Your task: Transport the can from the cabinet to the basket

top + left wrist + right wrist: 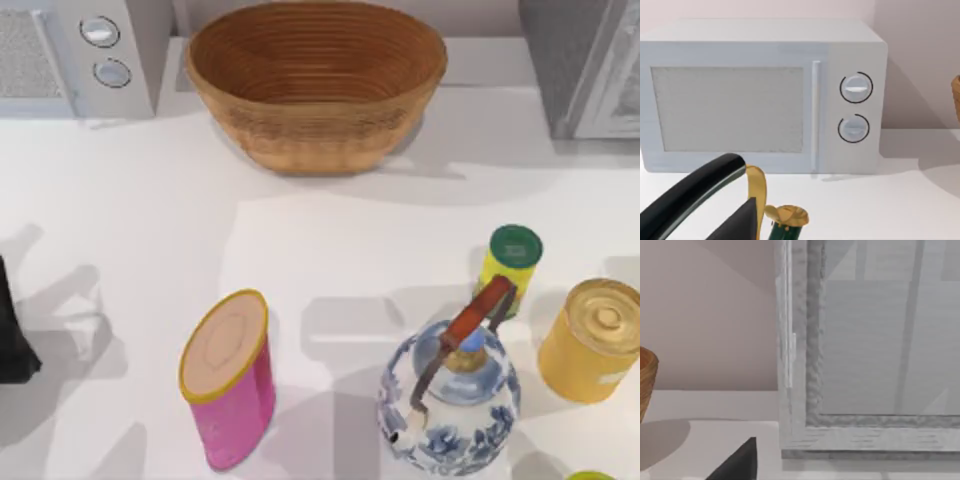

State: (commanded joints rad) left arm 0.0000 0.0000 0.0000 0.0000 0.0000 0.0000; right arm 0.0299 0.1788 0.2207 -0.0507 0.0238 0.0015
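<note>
1. The right claw sits low, well back from the cabinet. I cannot tell if it is spread or pressed together.
2. The cabinet door looks shut, so the can is most likely inside, behind it.
3. To do this step well, open the door first. Catch the pale strip at its edge, maybe a handle, and pull slowly.
4. The basket waits beside the cabinet, well apart from it.
5. The left arm rests far from the cabinet.
</note>
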